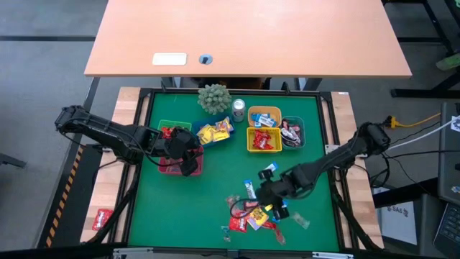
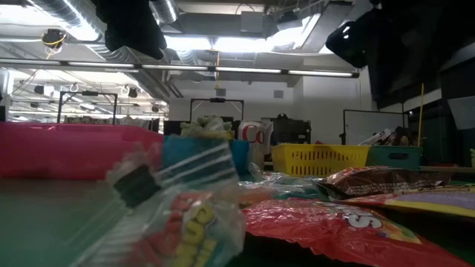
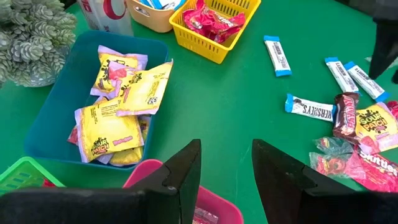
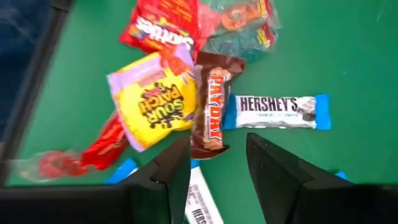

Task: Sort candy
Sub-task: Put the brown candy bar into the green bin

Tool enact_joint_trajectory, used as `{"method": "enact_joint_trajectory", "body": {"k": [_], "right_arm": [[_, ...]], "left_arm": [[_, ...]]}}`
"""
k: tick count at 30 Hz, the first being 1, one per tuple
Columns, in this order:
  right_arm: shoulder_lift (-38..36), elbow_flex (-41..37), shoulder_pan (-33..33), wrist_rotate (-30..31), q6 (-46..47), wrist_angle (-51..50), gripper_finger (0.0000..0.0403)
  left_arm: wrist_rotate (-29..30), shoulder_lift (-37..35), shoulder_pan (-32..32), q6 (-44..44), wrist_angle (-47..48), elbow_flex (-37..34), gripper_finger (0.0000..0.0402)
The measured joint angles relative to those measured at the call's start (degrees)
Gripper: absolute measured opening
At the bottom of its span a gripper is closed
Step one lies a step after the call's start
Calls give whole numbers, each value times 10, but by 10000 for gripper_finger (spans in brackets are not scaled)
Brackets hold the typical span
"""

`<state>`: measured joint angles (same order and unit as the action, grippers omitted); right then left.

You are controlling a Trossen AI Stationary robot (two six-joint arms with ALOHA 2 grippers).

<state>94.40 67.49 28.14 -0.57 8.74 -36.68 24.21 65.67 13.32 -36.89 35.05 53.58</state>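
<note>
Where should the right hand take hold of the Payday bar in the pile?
Probably across its narrow width near the free end. The Payday bar lies flat, its far end uncovered against other candy, with a Sour Patch pack and a Hershey's bar close beside. Coming straight down, as the open right hand hovers, suits it.

Loose candy (image 1: 253, 213) lies scattered flat on the green mat: red Skittles bag (image 4: 163, 25), yellow Sour Patch pack (image 4: 154, 104), brown PayDay bar (image 4: 211, 106), blue-and-white Hershey's bar (image 4: 277, 112).
</note>
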Motion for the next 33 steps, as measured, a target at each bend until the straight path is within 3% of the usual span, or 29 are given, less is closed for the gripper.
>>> {"method": "enact_joint_trajectory", "body": {"k": [26,33], "right_arm": [[144,2,11,10,0,13,153],[143,2,11,5,0,9,95]], "left_arm": [[0,0,0,0,0,0,131],[0,0,0,1,-1,0,131]]}}
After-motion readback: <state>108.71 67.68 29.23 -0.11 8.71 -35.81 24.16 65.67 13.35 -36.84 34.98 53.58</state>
